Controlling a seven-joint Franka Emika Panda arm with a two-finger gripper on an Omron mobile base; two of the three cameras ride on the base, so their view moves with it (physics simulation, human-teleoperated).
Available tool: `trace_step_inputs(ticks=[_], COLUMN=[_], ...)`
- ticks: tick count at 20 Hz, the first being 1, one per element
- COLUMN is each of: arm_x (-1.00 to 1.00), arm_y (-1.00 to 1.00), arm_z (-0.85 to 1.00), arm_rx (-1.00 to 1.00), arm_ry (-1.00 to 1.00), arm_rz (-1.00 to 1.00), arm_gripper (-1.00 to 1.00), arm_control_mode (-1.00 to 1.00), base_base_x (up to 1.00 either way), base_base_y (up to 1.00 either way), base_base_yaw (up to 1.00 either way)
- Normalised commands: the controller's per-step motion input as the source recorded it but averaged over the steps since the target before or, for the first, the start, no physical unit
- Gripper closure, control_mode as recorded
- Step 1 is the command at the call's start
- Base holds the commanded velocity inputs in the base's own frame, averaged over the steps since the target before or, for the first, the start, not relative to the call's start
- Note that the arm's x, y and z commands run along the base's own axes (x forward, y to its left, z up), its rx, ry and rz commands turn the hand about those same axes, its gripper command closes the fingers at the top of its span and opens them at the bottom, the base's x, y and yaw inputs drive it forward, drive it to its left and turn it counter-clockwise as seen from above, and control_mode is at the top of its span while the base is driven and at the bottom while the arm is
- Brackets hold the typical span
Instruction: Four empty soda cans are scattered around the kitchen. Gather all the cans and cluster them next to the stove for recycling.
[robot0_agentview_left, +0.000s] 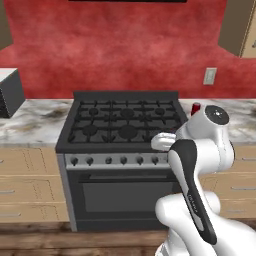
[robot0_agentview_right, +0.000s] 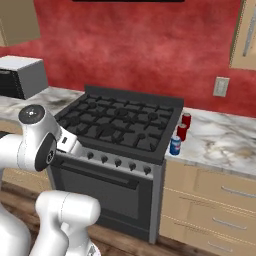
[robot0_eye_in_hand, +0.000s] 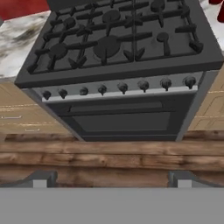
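Three soda cans, two red (robot0_agentview_right: 186, 120) (robot0_agentview_right: 182, 132) and one blue (robot0_agentview_right: 175, 145), stand clustered on the marble counter (robot0_agentview_right: 220, 137) just right of the stove (robot0_agentview_right: 120, 127). Facing the oven door, the gripper (robot0_eye_in_hand: 112, 178) has its fingers spread wide, holding nothing.

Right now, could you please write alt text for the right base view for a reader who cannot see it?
Three soda cans, two red and one blue, stand clustered on the marble counter just right of a black gas stove. A grey microwave sits at far left against a red wall, and the white robot arm rises at lower left.
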Motion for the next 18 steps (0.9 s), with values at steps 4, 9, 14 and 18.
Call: trace_step_inputs(ticks=[4,9,14,18], arm_x=[0.0,0.0,0.0,0.0], arm_y=[0.0,0.0,0.0,0.0], arm_z=[0.0,0.0,0.0,0.0], arm_rx=[0.0,0.0,0.0,0.0], arm_ry=[0.0,0.0,0.0,0.0], arm_rz=[0.0,0.0,0.0,0.0], arm_gripper=[-1.0,-1.0,-1.0,-1.0], arm_control_mode=[1.0,1.0,1.0,1.0], base_base_x=[-0.06,-0.07,0.0,0.0], base_base_y=[0.57,0.52,0.5,0.49], base_base_yaw=[0.0,0.0,0.0,-0.01])
